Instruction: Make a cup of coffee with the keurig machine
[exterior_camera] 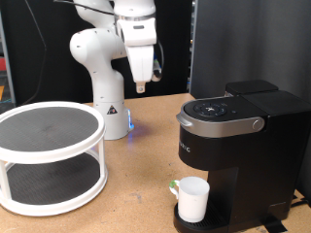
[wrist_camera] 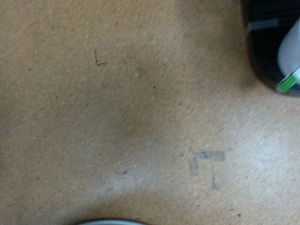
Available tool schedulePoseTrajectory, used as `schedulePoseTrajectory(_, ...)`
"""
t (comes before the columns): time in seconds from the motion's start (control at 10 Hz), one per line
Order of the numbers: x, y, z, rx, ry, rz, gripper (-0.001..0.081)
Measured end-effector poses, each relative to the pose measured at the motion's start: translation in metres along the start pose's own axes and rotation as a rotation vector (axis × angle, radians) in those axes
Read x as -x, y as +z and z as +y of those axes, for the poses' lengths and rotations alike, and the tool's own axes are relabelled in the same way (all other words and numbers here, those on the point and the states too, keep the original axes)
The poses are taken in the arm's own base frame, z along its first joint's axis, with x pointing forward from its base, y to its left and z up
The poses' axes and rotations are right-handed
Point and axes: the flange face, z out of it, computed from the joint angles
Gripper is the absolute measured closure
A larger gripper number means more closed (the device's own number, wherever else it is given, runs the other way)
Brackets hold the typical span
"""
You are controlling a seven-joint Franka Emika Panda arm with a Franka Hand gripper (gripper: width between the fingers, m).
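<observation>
The keurig machine (exterior_camera: 231, 136), a boxy black coffee maker with a grey band and its lid down, stands at the exterior view's right. The white cup (exterior_camera: 192, 199) sits upright on its drip tray, under the spout. A small green-edged object (exterior_camera: 175, 184) sits on the cup's handle. My gripper (exterior_camera: 142, 86) hangs pointing down, high over the table, well behind and to the left of the machine, with nothing seen between its fingers. In the wrist view no fingers show; a corner of the machine (wrist_camera: 267, 33), the cup's edge (wrist_camera: 292, 47) and the green bit (wrist_camera: 289, 85) show.
A white two-tier round stand (exterior_camera: 49, 155) with dark mesh shelves takes up the exterior view's left; its rim (wrist_camera: 112, 222) peeks into the wrist view. The arm's white base (exterior_camera: 107, 107) stands at the back. A dark panel rises behind the machine. The table is light brown board.
</observation>
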Motion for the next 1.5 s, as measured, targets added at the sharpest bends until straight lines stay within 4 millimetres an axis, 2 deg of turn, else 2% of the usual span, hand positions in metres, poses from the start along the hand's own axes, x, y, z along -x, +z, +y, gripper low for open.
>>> schedulePoseTrajectory(0.3,-0.020,-0.026,-0.011,0.065,-0.082,0.048,0.0008)
schedulePoseTrajectory(0.4,-0.027,-0.029,-0.012,0.083,-0.101,0.032,0.0008)
schedulePoseTrajectory(0.7,-0.031,-0.030,-0.015,0.081,-0.105,0.042,0.0008)
schedulePoseTrajectory(1.1,-0.072,-0.054,-0.028,0.124,-0.145,0.053,0.0008)
schedulePoseTrajectory(1.5,-0.115,-0.080,-0.028,0.122,-0.110,0.089,0.0008)
